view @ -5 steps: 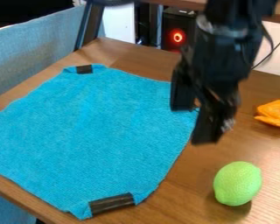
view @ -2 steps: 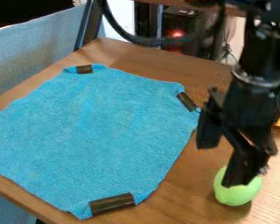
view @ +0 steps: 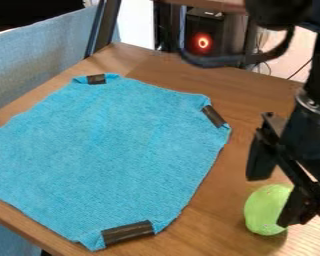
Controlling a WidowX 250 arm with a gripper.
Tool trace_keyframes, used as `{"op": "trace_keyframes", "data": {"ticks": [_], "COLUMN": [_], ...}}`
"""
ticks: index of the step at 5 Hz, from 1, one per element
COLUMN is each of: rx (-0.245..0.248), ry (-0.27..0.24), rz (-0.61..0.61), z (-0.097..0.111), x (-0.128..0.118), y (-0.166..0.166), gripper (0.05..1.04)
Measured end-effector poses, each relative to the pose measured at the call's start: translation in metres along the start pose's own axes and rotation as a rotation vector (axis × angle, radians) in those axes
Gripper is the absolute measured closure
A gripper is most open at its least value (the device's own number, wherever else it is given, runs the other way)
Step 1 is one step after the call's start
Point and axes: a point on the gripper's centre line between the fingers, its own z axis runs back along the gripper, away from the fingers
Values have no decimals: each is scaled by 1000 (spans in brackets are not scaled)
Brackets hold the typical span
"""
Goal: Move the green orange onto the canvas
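My gripper hangs at the right of the view with its two fingers spread apart, nothing held between them. Below and partly behind it lies the green fruit on the wooden table, its right side covered by one finger. Whether that finger touches the fruit, I cannot tell. The blue cloth canvas lies flat to the left, its corners held by dark tape, with nothing on it.
The wooden table continues around the cloth, with its edge along the left. Past the far edge stands a dark box with a glowing red ring, near some cables.
The gripper has moved right and toward the camera, from over the cloth's right edge to above the green fruit. The arm now hides the orange object. The fruit has stayed put.
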Motion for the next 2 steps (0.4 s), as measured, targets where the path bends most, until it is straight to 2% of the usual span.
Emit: {"op": "trace_keyframes", "data": {"ticks": [1, 2], "rx": [22, 39], "ry": [11, 48], "rz": [7, 9], "z": [-5, -15], "x": [7, 6], "y": [3, 5], "gripper": [84, 84]}}
